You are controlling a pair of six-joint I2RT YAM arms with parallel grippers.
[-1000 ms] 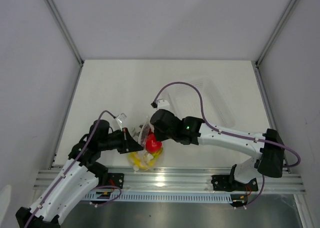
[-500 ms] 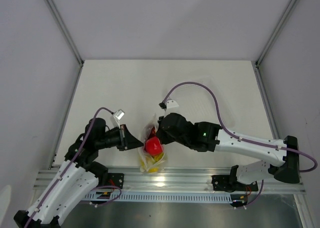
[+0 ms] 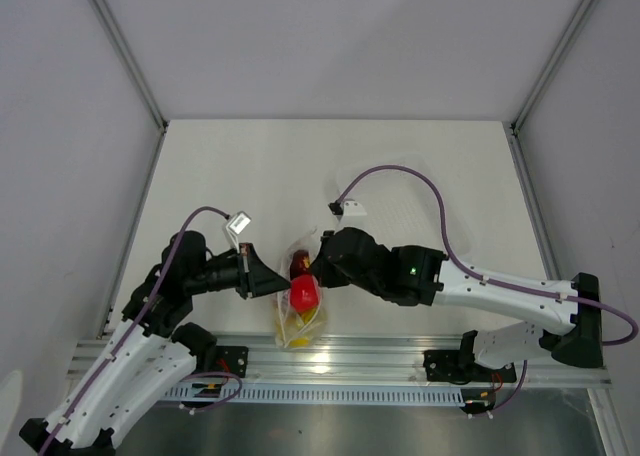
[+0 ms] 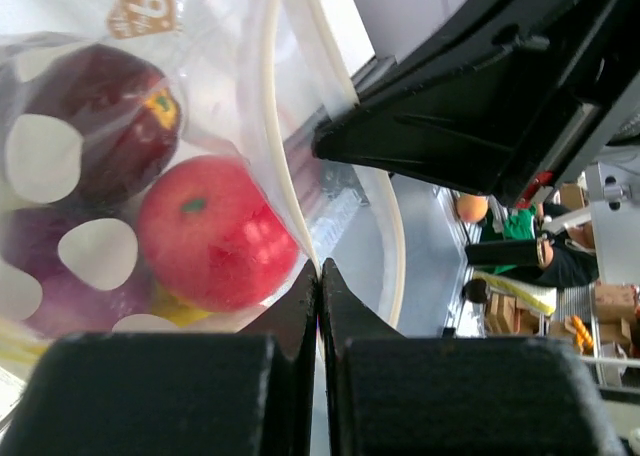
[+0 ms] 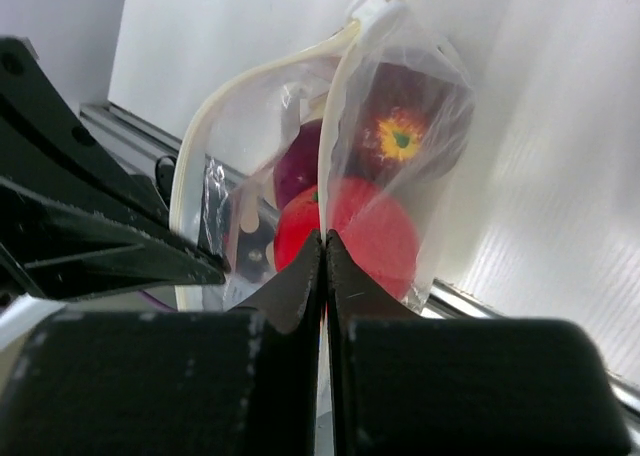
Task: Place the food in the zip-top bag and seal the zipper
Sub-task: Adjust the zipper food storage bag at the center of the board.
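The zip-top bag point(image 3: 298, 311) hangs between my two grippers near the table's front edge. The food inside shows through it: a red fruit point(image 3: 303, 294), a dark red apple point(image 3: 299, 263) and a yellow banana point(image 3: 292, 334). My left gripper point(image 4: 320, 271) is shut on one lip of the bag's mouth, right beside the red fruit point(image 4: 210, 231), the dark red apple point(image 4: 110, 121) and the purple onion point(image 4: 55, 286). My right gripper point(image 5: 324, 238) is shut on the opposite lip. The zipper point(image 5: 250, 81) bows apart into an open loop above the red fruit point(image 5: 375, 241).
A translucent white tray point(image 3: 425, 201) lies at the back right of the table. The metal rail point(image 3: 400, 351) runs along the near edge just below the bag. Grey walls close in the left, right and back.
The right arm has risen, its wrist settling beside the bag. The left gripper rose too. The bag stays pinched between both and hangs slightly nearer.
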